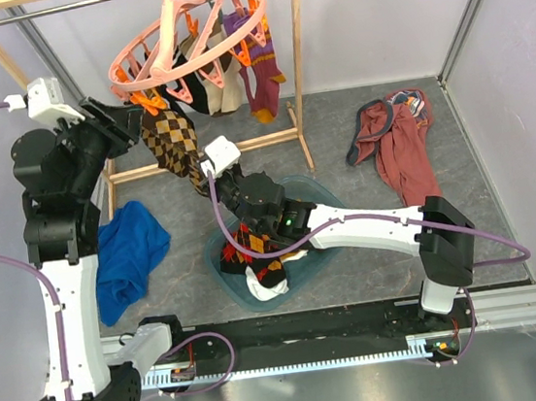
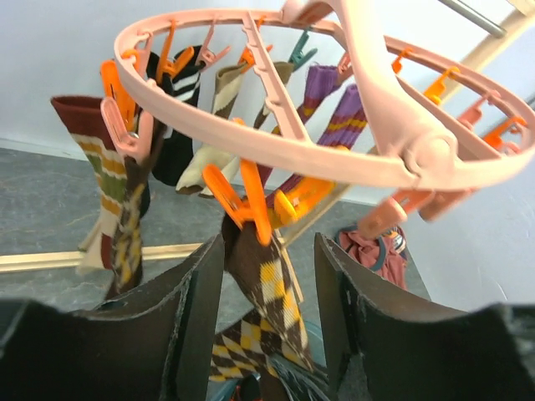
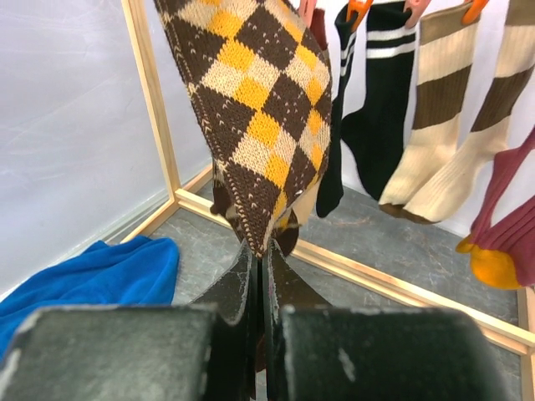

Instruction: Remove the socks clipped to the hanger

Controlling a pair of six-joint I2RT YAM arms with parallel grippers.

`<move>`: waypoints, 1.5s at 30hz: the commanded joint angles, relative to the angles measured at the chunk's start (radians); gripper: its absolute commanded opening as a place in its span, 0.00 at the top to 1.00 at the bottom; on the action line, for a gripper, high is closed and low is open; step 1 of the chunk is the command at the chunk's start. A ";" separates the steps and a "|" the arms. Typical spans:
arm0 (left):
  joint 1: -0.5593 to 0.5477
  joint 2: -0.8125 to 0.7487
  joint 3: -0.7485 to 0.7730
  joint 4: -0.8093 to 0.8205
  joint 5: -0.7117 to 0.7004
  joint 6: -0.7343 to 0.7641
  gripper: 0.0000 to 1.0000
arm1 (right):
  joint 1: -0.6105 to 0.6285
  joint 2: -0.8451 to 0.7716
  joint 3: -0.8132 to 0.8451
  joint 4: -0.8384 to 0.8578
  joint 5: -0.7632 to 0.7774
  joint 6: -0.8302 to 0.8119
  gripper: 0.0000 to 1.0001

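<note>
The salmon-pink ring hanger hangs from the rack bar with several socks clipped under it. A brown-yellow argyle sock hangs from an orange clip at the ring's near left. My left gripper is open, with its jaws still short of this sock and the clip. My right gripper is shut on the argyle sock's lower tip. A black striped sock, beige-brown socks and a purple striped sock stay clipped.
The wooden rack frame stands around the hanger. A teal basin under my right arm holds several loose socks. A blue cloth lies at the left and a maroon garment at the right.
</note>
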 commanded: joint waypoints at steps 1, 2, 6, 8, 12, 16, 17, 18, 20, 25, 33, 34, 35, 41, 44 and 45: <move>0.000 0.043 0.066 -0.025 -0.049 0.002 0.47 | -0.003 -0.054 0.001 0.034 0.000 -0.004 1.00; 0.000 0.055 0.074 -0.025 -0.054 0.001 0.47 | -0.002 -0.054 0.003 0.033 0.000 -0.004 1.00; 0.000 0.082 0.085 -0.014 -0.056 -0.005 0.47 | -0.002 -0.057 0.000 0.030 -0.006 -0.002 1.00; 0.000 0.091 0.091 -0.012 -0.057 -0.008 0.47 | -0.002 -0.057 0.001 0.028 -0.007 -0.002 1.00; 0.000 0.094 0.079 0.003 -0.072 -0.025 0.47 | -0.003 -0.057 0.006 0.025 -0.017 0.001 1.00; 0.000 0.100 0.077 0.032 -0.034 -0.018 0.46 | -0.003 -0.058 0.001 0.024 -0.017 0.001 1.00; 0.000 0.098 0.072 0.049 -0.023 -0.018 0.46 | -0.003 -0.057 0.001 0.025 -0.017 0.001 1.00; 0.000 0.098 0.069 0.054 -0.014 -0.018 0.46 | -0.003 -0.057 0.001 0.025 -0.018 0.001 1.00; 0.002 0.101 0.068 0.061 -0.002 -0.016 0.45 | -0.003 -0.055 0.003 0.022 -0.021 0.001 1.00; 0.000 0.115 0.062 0.075 -0.017 0.001 0.44 | -0.003 -0.055 0.003 0.021 -0.021 0.004 1.00; 0.002 0.100 -0.015 0.170 0.013 -0.028 0.42 | -0.006 -0.065 0.007 -0.002 -0.049 0.019 1.00; 0.002 0.100 -0.017 0.173 0.023 -0.033 0.42 | -0.008 -0.066 0.007 -0.002 -0.052 0.023 1.00; 0.002 0.101 -0.023 0.173 0.024 -0.039 0.42 | -0.009 -0.068 0.006 -0.002 -0.055 0.024 1.00; 0.004 0.101 -0.035 0.192 0.015 -0.061 0.42 | -0.012 -0.075 0.004 -0.009 -0.064 0.026 1.00; 0.007 0.109 -0.035 0.205 0.027 -0.073 0.42 | -0.012 -0.078 0.003 -0.010 -0.067 0.027 1.00; 0.008 0.111 -0.035 0.210 0.036 -0.076 0.42 | -0.014 -0.078 0.003 -0.010 -0.069 0.029 1.00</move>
